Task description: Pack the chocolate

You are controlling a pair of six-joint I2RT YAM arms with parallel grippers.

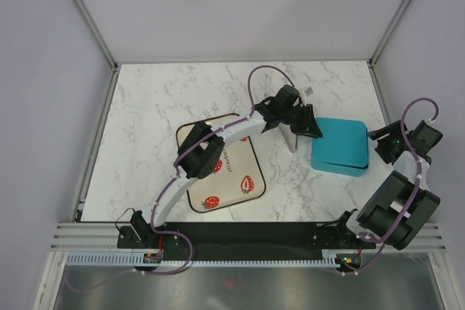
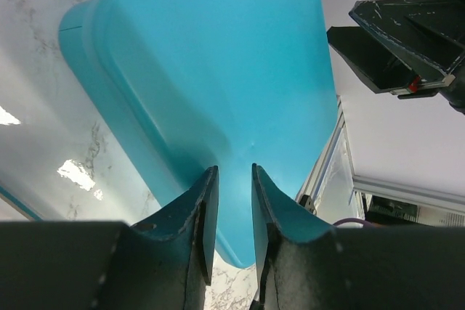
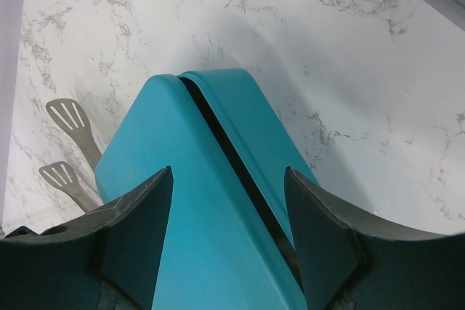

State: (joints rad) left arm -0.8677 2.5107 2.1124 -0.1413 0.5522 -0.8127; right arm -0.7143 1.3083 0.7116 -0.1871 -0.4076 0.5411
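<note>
Left end effector (image 2: 234, 168) sits at the left edge of the teal box (image 1: 340, 144), over its slightly open lid (image 2: 218, 56). Its fingers are drawn to a narrow slot with nothing between them, and whether the tips touch the lid cannot be told. Right end effector (image 3: 227, 170) is just beside the box's right edge, jaws spread wide, holding nothing, the box's corner showing between them. Chocolate is not visible in any view; the strawberry-print tray (image 1: 247, 157) lies on the bench (image 1: 160, 99) left of the box.
</note>
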